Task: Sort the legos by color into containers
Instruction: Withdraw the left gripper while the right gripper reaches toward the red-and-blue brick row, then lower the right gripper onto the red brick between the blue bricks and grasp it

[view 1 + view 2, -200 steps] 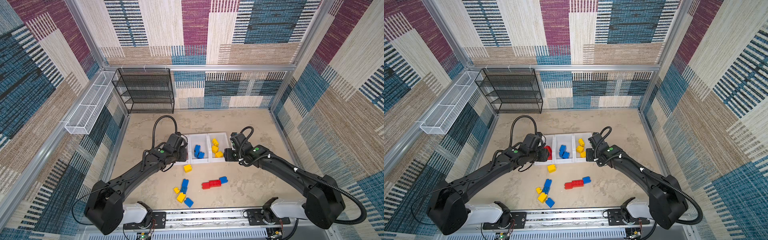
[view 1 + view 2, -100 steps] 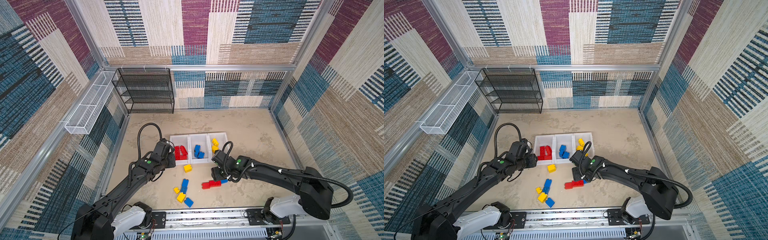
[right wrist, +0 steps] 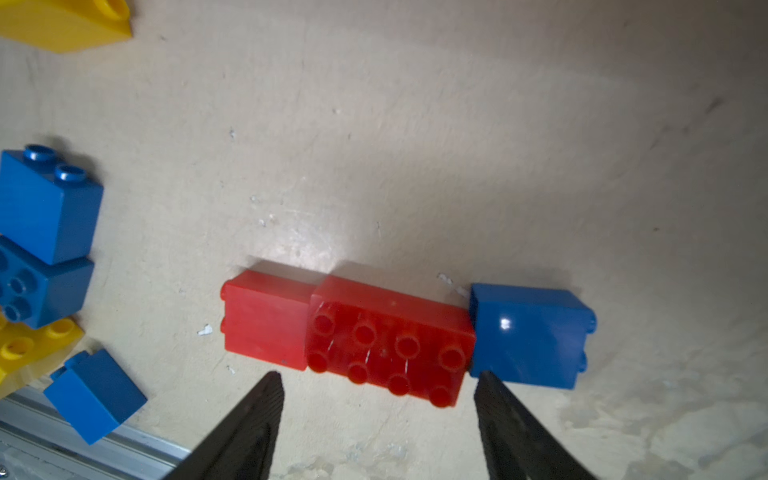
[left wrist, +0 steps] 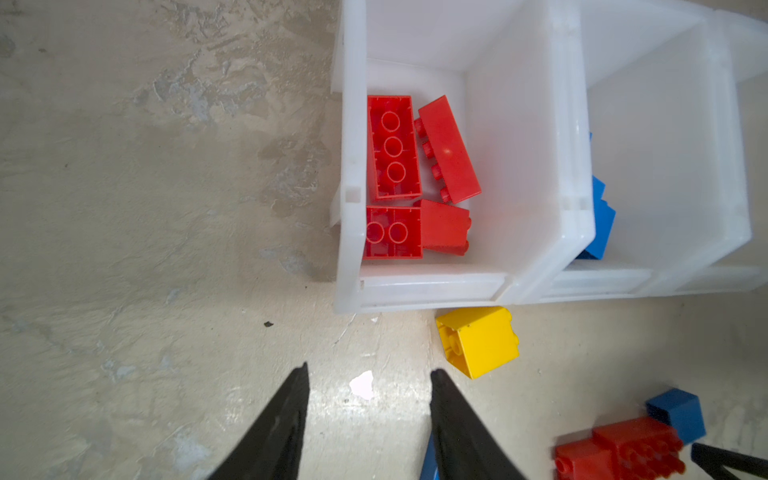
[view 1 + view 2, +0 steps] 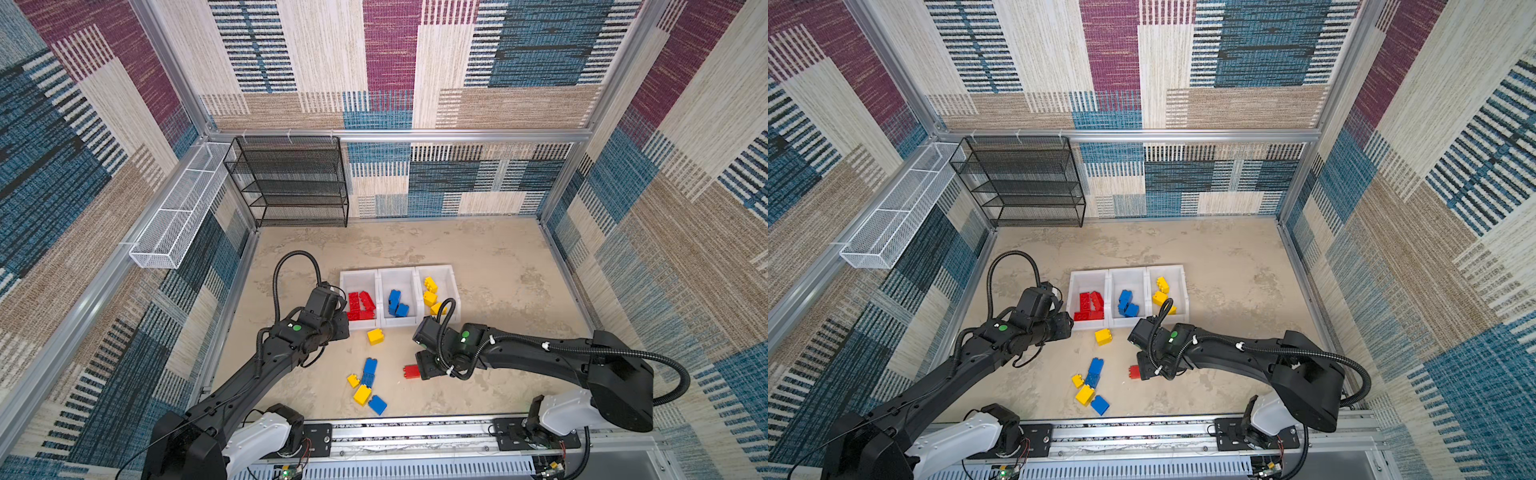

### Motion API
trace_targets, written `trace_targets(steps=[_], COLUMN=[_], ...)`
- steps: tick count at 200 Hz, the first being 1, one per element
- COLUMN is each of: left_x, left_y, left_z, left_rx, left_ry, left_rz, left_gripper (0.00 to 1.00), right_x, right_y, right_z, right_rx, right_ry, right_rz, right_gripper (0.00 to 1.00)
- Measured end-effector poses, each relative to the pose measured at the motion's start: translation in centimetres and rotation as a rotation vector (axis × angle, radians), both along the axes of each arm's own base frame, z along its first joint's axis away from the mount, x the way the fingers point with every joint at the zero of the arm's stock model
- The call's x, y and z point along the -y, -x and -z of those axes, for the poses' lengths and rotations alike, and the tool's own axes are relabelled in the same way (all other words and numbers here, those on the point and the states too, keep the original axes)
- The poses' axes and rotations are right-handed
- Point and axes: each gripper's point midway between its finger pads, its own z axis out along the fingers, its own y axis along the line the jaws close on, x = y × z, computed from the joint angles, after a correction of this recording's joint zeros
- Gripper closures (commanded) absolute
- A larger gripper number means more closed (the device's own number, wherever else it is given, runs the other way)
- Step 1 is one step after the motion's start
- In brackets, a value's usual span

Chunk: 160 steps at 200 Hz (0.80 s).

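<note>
LEFT: left fingers (image 4: 282,419) apart, empty, over bare tabletop (image 4: 166,249) beside the containers (image 4: 349,166) | RIGHT: right fingers (image 3: 245,424) spread wide, tips by the red oblong lego (image 3: 386,345), which lies on the tabletop between a red square brick (image 3: 266,320) and a blue brick (image 3: 528,332)

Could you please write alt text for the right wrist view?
The open right tool hangs over a red eight-stud brick that lies in a row between a smaller red brick and a blue brick on the beige table. More blue and yellow bricks lie apart nearby.
</note>
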Motion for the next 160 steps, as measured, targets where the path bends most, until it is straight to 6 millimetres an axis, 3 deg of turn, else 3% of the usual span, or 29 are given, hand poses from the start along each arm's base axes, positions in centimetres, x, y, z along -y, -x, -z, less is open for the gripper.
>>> trace_targets(steps=[64,160], left_x=[-0.1,-0.1], left_y=[0.2,0.2], left_z=[0.4,0.3], left_rx=[-0.009,-0.007], left_ry=[-0.002,0.001], left_rz=[0.000,-0.001], left_gripper=[0.49,0.49], right_x=[0.4,-0.9], right_y=[1.1,0.1], right_z=[0.5,1.5], right_rx=[-0.031,-0.029], right_ry=[-0.014,-0.019], right_rz=[0.020,0.041], right_gripper=[0.25,0.32])
